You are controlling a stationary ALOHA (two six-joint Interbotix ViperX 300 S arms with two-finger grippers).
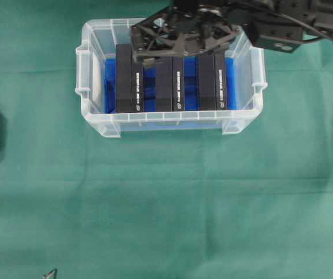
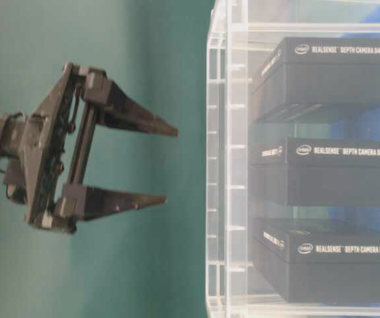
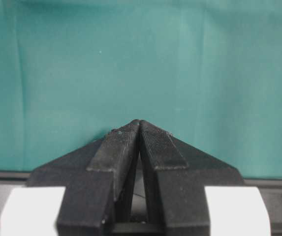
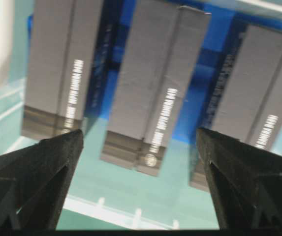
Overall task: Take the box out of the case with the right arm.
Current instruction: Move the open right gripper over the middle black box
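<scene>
Three black RealSense camera boxes are stood side by side in the case point(image 1: 89, 93), on its blue liner point(image 1: 190, 87); the middle box point(image 1: 170, 84) is framed between the right gripper point(image 4: 140, 140) tips in the wrist view. The right gripper's jaws are spread wide, nothing held, approx. over the case's far side. The left gripper point(image 3: 139, 124) is pinched shut w/ nothing in it, over bare green cloth point(image 1: 166, 203). For a clean pick, the jaws should be centred on one box, lowered straight into the gaps beside it, then closed squarely before lifting.
</scene>
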